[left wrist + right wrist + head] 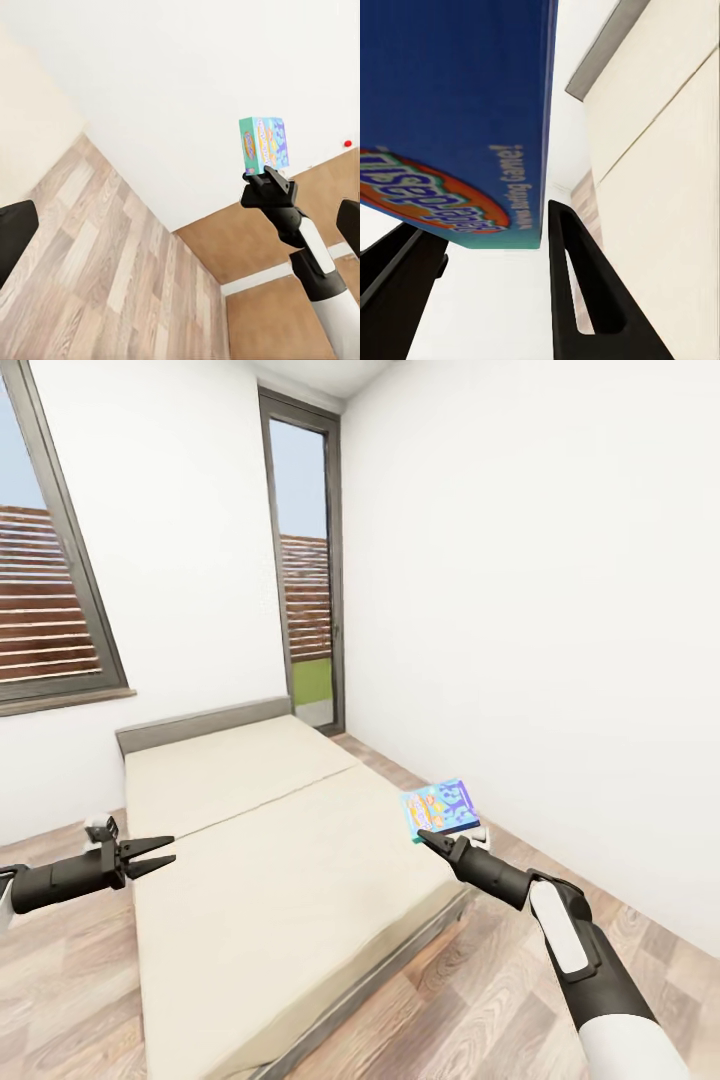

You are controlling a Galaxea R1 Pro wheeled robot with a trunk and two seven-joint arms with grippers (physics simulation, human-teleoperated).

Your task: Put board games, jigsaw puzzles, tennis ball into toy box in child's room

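**Operator:** While the right gripper (432, 839) carries a board game (441, 807), which step is in hand?

**Technician:** Transport, by my reading. The fingers are closed on the lower edge of the box, which stands upright above the fingertips, clear of the bed (270, 860). The right wrist view confirms it: the blue box face sits between the two dark fingers (577, 292).

**Operator:** And the left gripper (160, 854)?

**Technician:** Its jaws are parted and hold nothing. It hangs above the mattress edge, well apart from the right gripper.

**Operator:** What does the next move call for?

**Technician:** Probably turning the base toward the table and toy box, keeping the grip firm so the box does not swing or slip from its pinched edge.

**Operator:** Surroundings?

**Technician:** Below both grippers lies a plain beige mattress in a grey frame. Wood-plank floor (480, 1000) runs beneath the right arm. White walls enclose the room; dark-framed windows (305, 560) lie beyond the bed.
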